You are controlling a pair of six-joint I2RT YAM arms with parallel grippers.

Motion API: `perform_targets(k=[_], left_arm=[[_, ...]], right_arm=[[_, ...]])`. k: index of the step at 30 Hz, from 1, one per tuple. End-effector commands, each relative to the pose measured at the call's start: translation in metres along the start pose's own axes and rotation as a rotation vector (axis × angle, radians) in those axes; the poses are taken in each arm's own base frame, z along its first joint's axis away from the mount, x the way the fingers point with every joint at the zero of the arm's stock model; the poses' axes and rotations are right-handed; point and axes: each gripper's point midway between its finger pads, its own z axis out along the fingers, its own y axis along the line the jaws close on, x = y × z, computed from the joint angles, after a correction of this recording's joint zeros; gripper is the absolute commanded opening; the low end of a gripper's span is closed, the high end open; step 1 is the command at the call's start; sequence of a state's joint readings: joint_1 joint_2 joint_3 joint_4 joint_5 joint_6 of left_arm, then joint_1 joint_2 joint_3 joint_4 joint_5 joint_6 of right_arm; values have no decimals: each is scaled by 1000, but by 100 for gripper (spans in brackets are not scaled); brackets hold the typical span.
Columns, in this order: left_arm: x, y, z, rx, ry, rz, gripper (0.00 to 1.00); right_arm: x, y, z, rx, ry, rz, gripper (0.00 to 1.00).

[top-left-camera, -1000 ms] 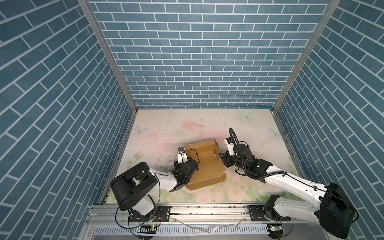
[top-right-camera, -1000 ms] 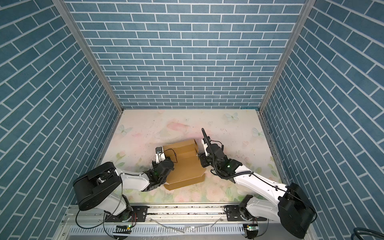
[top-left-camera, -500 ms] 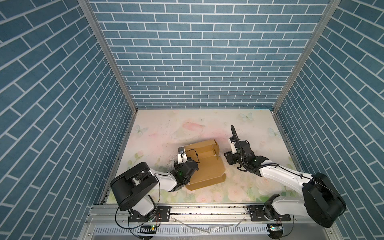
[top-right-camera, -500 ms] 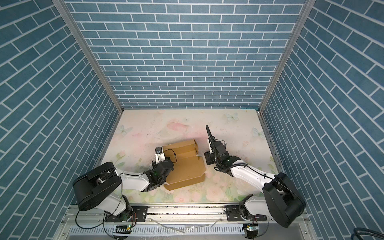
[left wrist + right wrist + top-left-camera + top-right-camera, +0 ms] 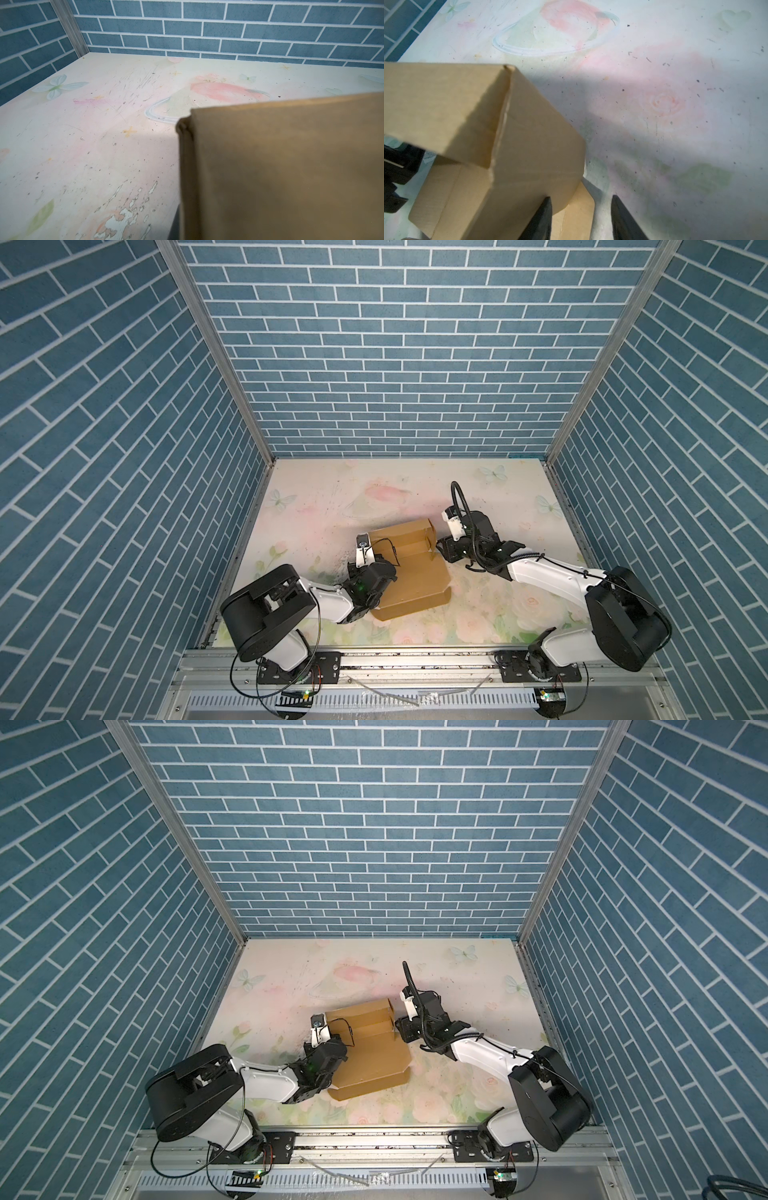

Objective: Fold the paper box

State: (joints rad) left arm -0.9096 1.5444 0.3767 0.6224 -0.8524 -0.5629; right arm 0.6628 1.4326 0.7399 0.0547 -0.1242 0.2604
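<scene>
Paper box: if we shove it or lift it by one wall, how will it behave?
Probably light: the paper box is thin corrugated board. Likely stiff across panels but hinging at creases; a side flap stands bent up in the right wrist view. A push would probably slide it on the table rather than tip it, since it sits low and wide.

Paper box (image 5: 291,166) close up: plain brown panel standing upright, folded corner edge showing. Scuffed floral desk (image 5: 93,135); blue brick wall (image 5: 207,31) behind.
</scene>
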Motion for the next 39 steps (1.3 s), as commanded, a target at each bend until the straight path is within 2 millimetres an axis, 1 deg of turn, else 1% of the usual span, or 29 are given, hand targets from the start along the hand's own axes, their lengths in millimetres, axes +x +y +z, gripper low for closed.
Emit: perform_targets(k=[1,10,14,19,25,33,39], left_arm=[[44,13,-4,6,136,168,0],[44,10,-3,19,140,174,0],[45,7,-3,30,142,187,0],[48,7,-2,32,148,204,0],[51,8,-2,34,154,224,0],[52,7,-1,38,154,242,0],[52,5,0,40,154,242,0]], right_arm=[[-17,15,1,-61,-18,-65,46],[-18,25,4,-80,3,-101,46],[-19,24,9,-74,0,-108,46],[-22,20,20,-57,-12,-120,46],[-31,16,33,-36,-32,-133,44],[-45,16,45,-43,-61,-139,42],[-49,14,53,-33,-60,-135,37]])
